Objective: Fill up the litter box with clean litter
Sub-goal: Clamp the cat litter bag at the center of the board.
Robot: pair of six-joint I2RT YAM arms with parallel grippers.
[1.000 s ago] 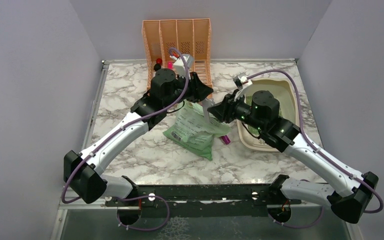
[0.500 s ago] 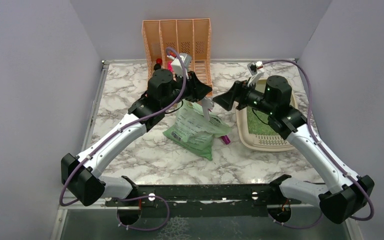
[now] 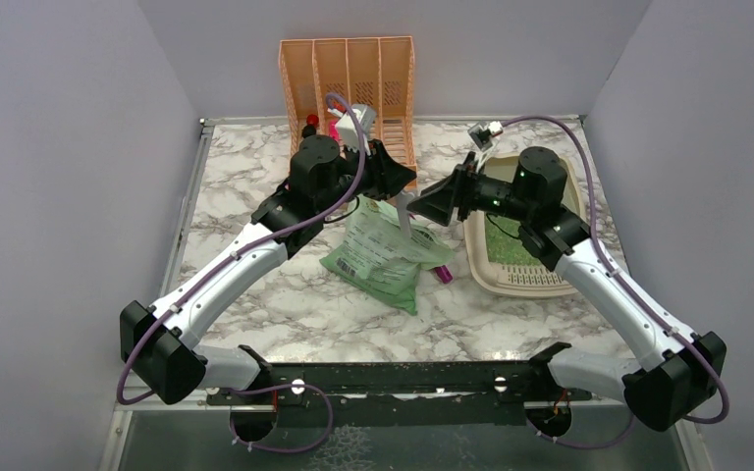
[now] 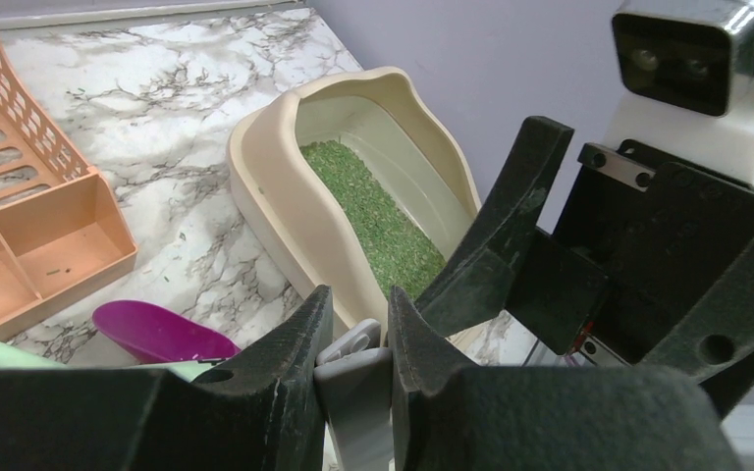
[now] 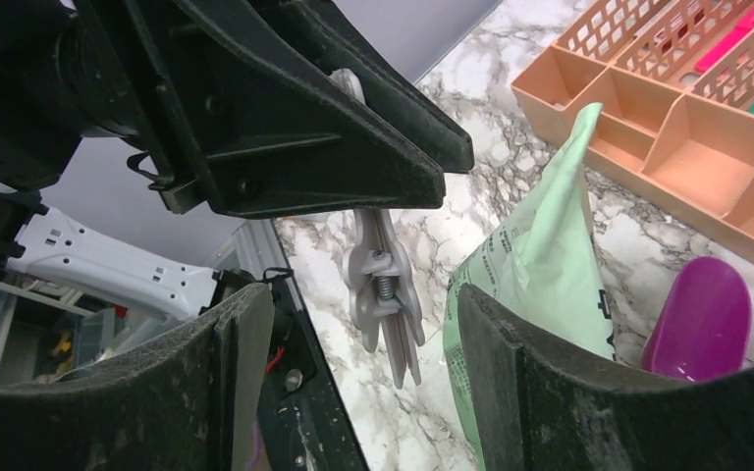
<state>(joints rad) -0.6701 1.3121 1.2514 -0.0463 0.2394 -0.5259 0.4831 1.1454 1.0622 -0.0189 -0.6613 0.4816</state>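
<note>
Green litter (image 4: 373, 211) lay as a grainy layer inside the beige box (image 4: 285, 206), which sat at the right of the table (image 3: 285, 304). The layer covered only part of the floor and one end showed bare plastic, so filling was judged incomplete. Left gripper (image 4: 353, 329) was pinching a grey spring clip (image 5: 383, 285) by its upper end, so that the clip hung downward above the pale green bag (image 3: 383, 250) in the middle of the table. Right gripper (image 5: 363, 304) faced it from the right with fingers spread wide, one to each side of the clip in its own view and touching nothing. Whether the clip lay between them in depth could not be told. A purple scoop (image 4: 157, 334) lay between bag and box, and a peach organizer (image 3: 349, 69) stood at the far edge. The step in hand was judged a transfer of the clip from one gripper to the other. Hazards: if the left fingers let go before the right ones had closed, the clip would drop onto the bag or the table. If the right fingers closed on the clip's handles rather than its body, the spring could open and twist it out of both grips. A push from either arm against the bag could tip it and spill litter outside the box.
</note>
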